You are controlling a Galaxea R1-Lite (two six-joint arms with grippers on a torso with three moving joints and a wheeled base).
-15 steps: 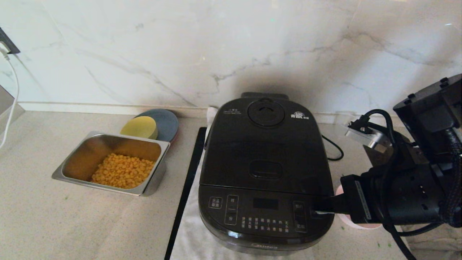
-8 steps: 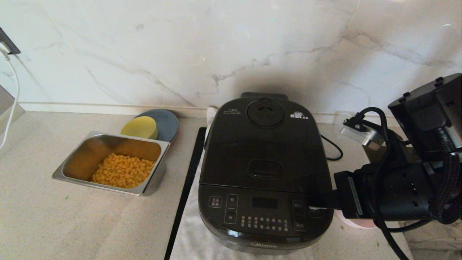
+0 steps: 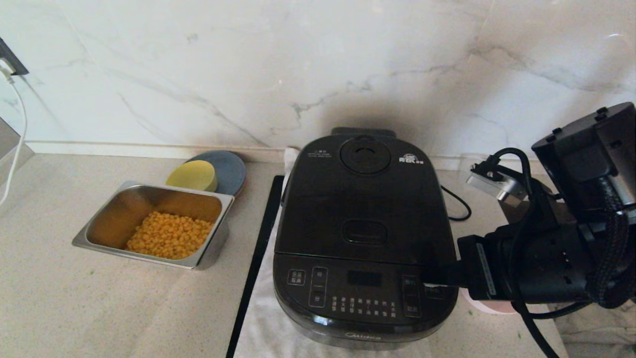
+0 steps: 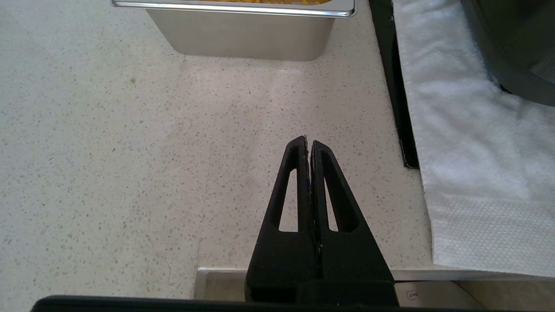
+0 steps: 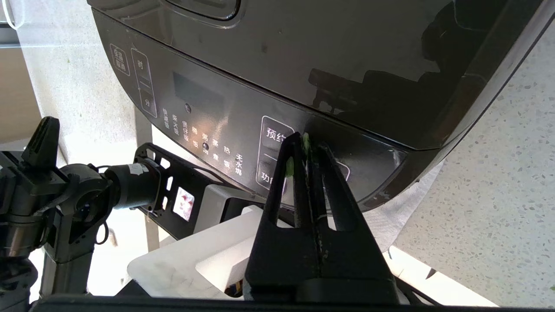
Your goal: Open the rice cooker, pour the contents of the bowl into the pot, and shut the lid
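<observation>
The glossy black rice cooker [image 3: 365,238] stands on a white towel, its lid [image 3: 365,199] down and closed. My right gripper [image 3: 430,284] is shut and hovers over the right end of the front button panel [image 5: 277,143]; small green herb bits cling to its fingers [image 5: 291,167]. The bowl [image 3: 489,304] shows only as a pale pink-white sliver under my right arm, to the right of the cooker. Its contents and the pot are hidden. My left gripper [image 4: 309,143] is shut and empty, over bare counter in front of the steel tray.
A steel tray [image 3: 218,199] with yellow corn kernels sits left of the cooker, with a yellow dish [image 3: 193,175] on a blue-grey plate [image 3: 231,169] behind it. A black strip [image 3: 258,258] edges the white towel [image 4: 455,130]. The marble wall rises behind. A cord [image 3: 459,204] trails right of the cooker.
My right arm has slid left and slightly away from me, carrying the shut gripper further over the cooker's panel and covering more of the bowl.
</observation>
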